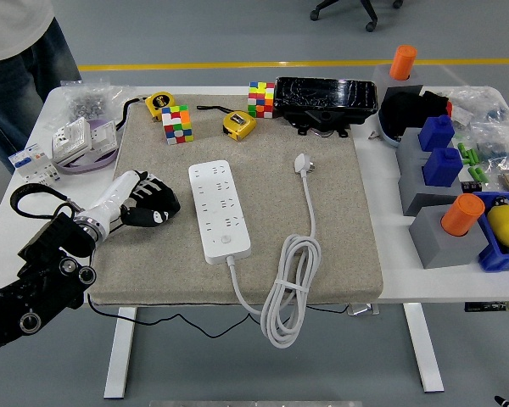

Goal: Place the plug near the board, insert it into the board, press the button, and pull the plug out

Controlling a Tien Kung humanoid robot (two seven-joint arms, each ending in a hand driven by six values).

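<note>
Pictured resting on the beige felt mat [339, 237]: the robot's black left hand [148, 206], fingers loosely curled over a small black plug. Just to its right, not touching, the long white multi-socket power board [219, 209], no plug in any socket. Farther right, well apart from the hand, the white three-pin plug [303, 163], lying loose with its coiled white cable [290, 288] trailing nearer. By appearances, the black plug already pulled out of the board; only letting go left to do.
</note>
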